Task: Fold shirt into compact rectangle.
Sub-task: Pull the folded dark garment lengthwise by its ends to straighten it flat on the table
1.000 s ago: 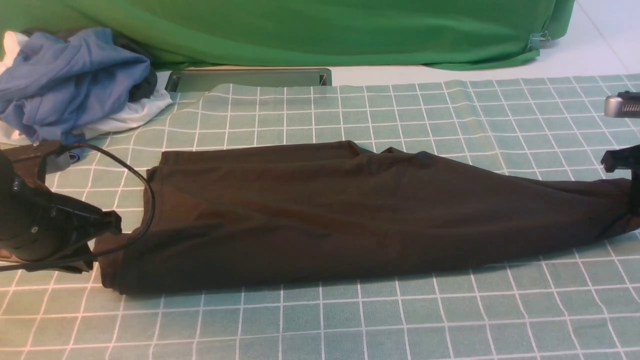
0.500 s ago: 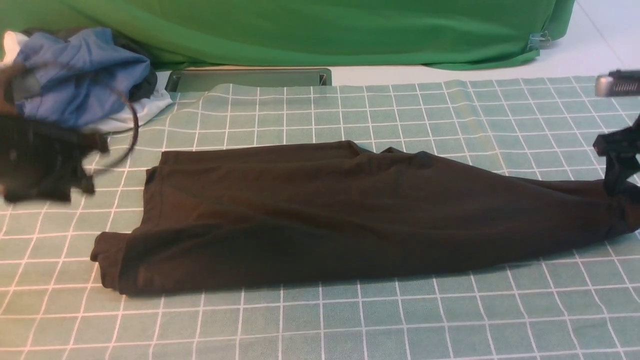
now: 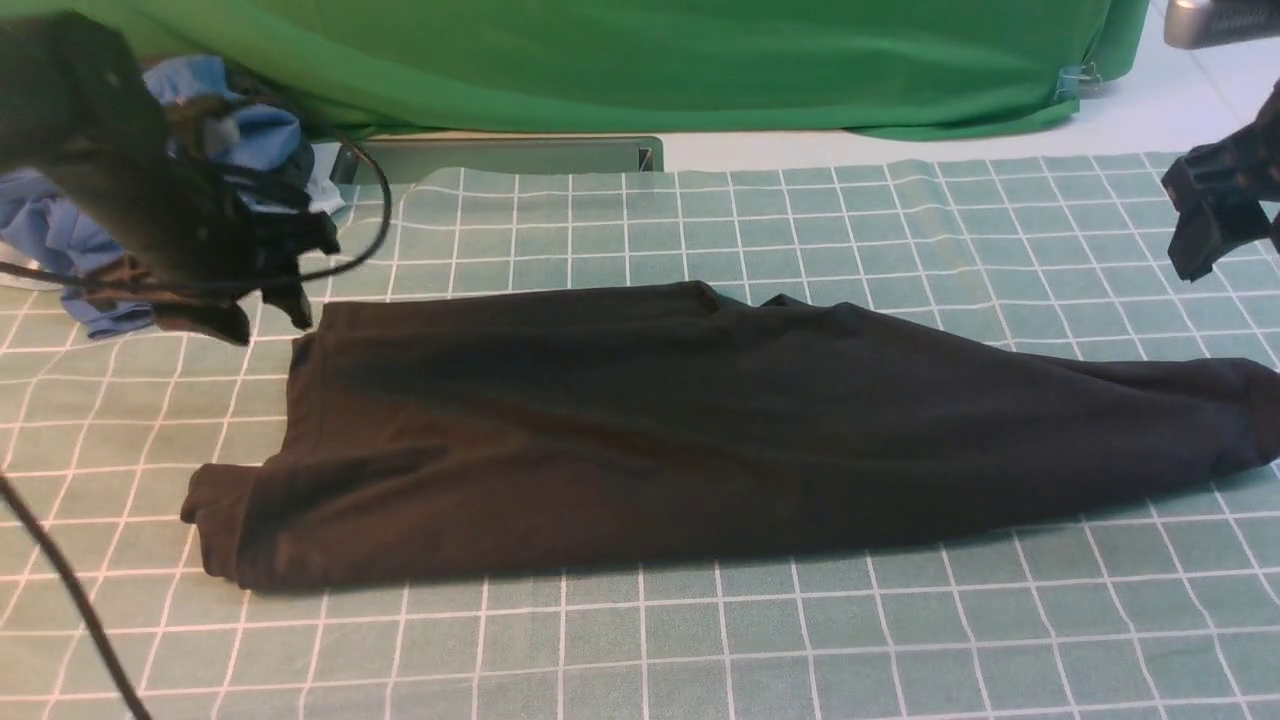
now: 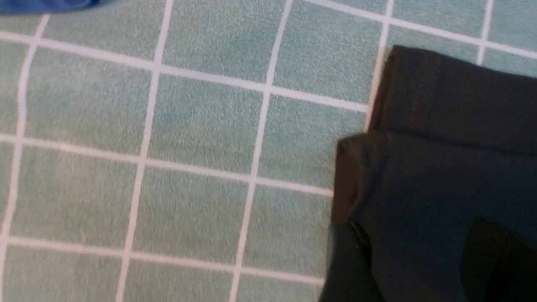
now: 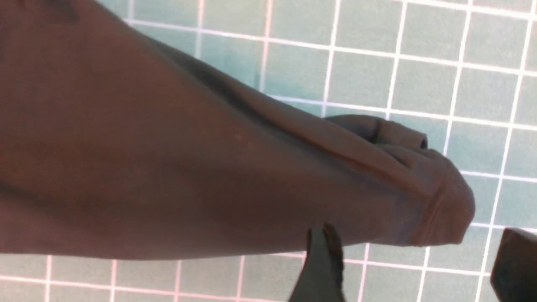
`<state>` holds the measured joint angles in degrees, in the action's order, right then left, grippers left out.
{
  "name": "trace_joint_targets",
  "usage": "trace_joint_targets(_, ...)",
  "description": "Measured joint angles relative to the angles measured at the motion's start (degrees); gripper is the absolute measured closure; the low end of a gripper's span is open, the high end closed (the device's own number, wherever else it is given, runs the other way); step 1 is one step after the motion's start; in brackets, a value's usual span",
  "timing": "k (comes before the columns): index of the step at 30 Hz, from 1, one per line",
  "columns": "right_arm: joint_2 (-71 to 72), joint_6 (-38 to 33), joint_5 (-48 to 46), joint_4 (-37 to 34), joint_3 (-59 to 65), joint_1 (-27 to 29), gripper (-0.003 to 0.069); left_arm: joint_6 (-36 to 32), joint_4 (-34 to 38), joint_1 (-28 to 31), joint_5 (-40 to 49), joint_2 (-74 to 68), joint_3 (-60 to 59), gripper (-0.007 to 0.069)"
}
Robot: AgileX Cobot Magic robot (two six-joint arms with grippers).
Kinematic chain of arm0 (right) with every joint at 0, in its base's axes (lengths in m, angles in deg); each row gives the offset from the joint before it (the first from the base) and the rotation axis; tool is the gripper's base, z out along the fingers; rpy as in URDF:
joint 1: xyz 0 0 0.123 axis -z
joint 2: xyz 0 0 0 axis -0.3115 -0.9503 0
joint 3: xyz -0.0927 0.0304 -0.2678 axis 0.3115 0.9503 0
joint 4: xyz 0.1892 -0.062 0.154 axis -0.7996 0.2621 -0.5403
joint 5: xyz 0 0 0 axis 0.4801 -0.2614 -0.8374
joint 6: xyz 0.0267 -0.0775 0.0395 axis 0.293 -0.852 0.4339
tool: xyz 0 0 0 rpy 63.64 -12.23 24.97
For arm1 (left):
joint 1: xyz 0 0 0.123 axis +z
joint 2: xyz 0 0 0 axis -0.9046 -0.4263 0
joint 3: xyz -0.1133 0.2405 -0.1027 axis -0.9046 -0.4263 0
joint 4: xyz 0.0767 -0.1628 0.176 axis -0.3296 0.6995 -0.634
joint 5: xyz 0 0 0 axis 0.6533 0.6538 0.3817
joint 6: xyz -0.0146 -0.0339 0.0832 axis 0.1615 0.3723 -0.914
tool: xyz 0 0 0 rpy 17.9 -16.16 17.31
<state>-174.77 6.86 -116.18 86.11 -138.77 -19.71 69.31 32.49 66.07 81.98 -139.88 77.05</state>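
My left claw [image 3: 272,325]: parted, empty, above the shirt's corner | My right claw [image 5: 413,235]: spread, empty, over the narrow end | Shirt [image 3: 700,440]: between both claws, lower edge bordering open cloth [image 3: 760,640]

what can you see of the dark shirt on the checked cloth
The shirt is dark brown-black, soft-looking fabric, lying in a long folded strip across the green checked cloth. Stitched hems show at its ends. Creases run along it, its far edge is uneven, and a flap juts out at the near left corner. Neither pincer holds it.
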Motion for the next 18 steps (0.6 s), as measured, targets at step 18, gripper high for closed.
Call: trace_joint_targets(18, 0.0, -0.3, 0.8, 0.0, 0.0, -0.2, 0.0134, 0.0, -2.5, -0.1, -8.0, -6.4, 0.3, 0.0343)
